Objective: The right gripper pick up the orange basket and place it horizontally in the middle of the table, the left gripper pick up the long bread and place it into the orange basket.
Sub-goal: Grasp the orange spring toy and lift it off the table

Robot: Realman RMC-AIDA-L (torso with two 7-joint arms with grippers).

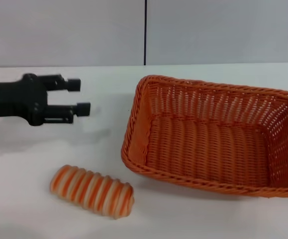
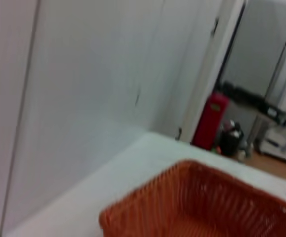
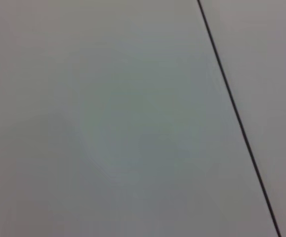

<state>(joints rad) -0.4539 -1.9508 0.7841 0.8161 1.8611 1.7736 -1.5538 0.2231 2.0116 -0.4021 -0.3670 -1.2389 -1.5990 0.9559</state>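
The basket [image 1: 216,139] lies lengthwise across the table [image 1: 29,199], right of centre, empty. The bread [image 1: 92,191] lies on the table near its front left corner, apart from it. The left gripper [image 1: 81,95] hovers behind the bread, fingers parted, holding nothing; the right gripper is out of view

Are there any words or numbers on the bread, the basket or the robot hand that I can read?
None: no words, numbers or signs can be read in any view.
long bread: only orange and cream stripes.
orange basket: plain wicker, no label.
left gripper: plain black, no marking.
Red object far behind the table in the left wrist view: too blurred to tell.
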